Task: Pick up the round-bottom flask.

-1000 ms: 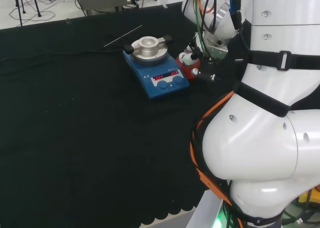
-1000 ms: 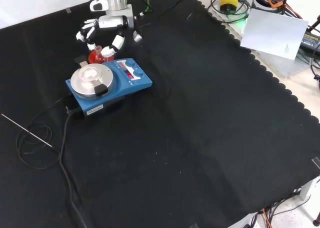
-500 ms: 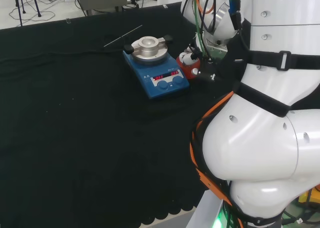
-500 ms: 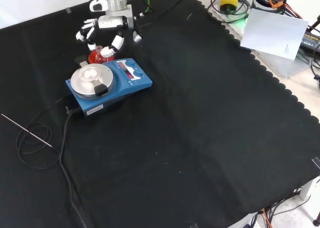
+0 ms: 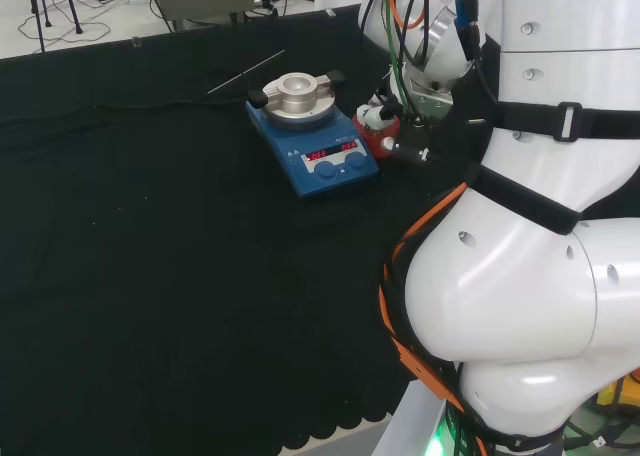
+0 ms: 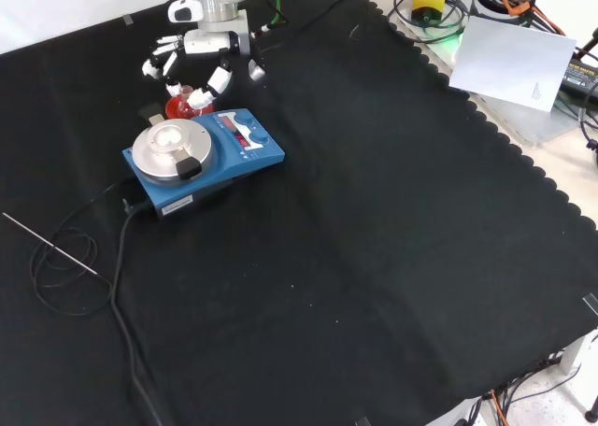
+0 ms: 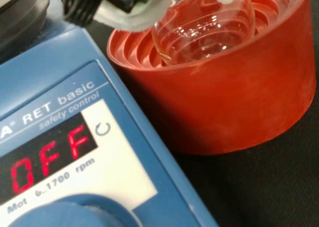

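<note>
flask: clear round-bottom flask seated in red ribbed stand
stand: beside blue stirrer
hand: fingers curled around the flask

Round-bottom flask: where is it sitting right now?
In the wrist view the round-bottom flask sits in the red ribbed stand, right beside the blue stirrer plate.

Clear glossy glass flask; matt red ribbed stand.

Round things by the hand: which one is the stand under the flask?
The red ribbed ring cradles the round-bottom flask; the silver disc tops the blue stirrer.
</note>
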